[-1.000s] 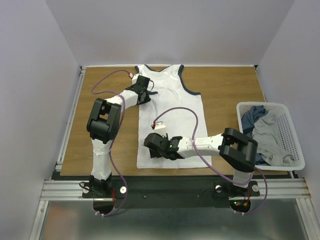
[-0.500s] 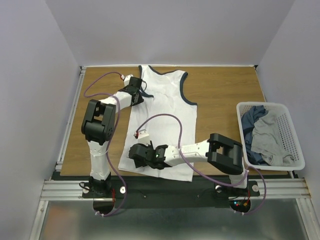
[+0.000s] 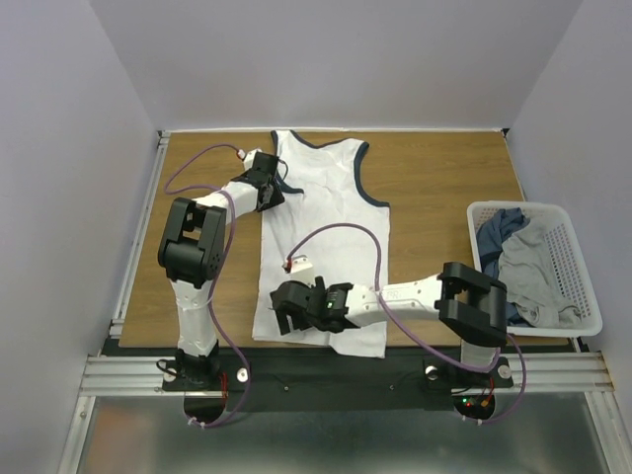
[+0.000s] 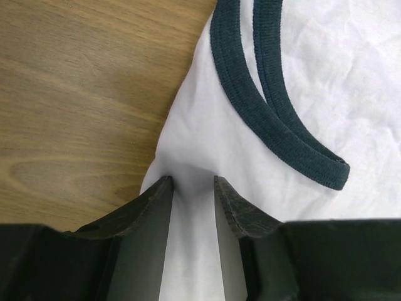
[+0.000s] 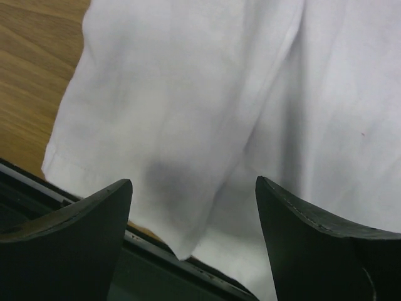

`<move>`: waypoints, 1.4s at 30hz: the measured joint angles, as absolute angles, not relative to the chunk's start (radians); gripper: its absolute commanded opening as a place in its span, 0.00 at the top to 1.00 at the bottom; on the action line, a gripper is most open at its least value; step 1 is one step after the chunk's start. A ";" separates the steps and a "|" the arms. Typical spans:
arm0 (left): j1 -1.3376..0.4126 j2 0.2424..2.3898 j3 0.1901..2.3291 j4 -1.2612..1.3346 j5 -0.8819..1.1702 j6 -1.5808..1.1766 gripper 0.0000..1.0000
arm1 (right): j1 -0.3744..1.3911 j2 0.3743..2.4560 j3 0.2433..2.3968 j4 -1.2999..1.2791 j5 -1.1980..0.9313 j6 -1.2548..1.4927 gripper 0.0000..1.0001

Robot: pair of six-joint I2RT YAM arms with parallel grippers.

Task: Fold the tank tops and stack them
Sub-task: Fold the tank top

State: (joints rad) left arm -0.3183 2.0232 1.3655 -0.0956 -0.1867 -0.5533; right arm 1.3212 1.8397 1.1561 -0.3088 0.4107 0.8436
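**Edges and room.** We see the white tank top lying lengthwise down the middle of the tabletop, with the neck toward the far edge and the hem at the near edge. In the top view its lower right corner reaches past the wood onto the black strip in front. Bare wood runs from the garment's left side out to the left edge. A narrower stretch of bare wood lies on its right, up to the basket standing at the right edge. A grey top and a dark blue top lie crumpled together in the basket.

**Views compared.** The top view gives us the layout but not the fingertips.
- **Left wrist view:** the left claw is part open over the white cloth just below the navy binding of the armhole. Its fingers are a little apart, and wood shows just to its left.
- **Right wrist view:** the right claw is spread wide with nothing between its fingers, and it hangs over the hem near the left corner. Here we note the hem draping over the dark strip and a soft fold running up the cloth.

**Pose.** The left arm reaches forward with its elbow raised and its wrist at the garment's left armhole. The right arm is folded across to the left, low along the near edge, with its forearm over the hem.
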 measured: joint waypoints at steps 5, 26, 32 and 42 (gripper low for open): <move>-0.318 1.998 1.395 -0.153 -0.171 -0.509 0.50 | 1.225 1.684 1.141 -0.348 0.389 0.787 0.14; -0.872 1.502 1.028 -0.076 -0.107 -0.612 0.52 | 0.300 1.847 1.205 -0.263 0.167 0.457 0.41; -1.007 1.504 1.010 -0.061 -0.104 -0.668 0.53 | 0.301 1.922 1.280 -0.222 0.146 0.432 0.52; -1.131 1.563 1.010 -0.041 -0.080 -0.701 0.53 | 0.300 1.977 1.300 -0.200 0.154 0.421 0.71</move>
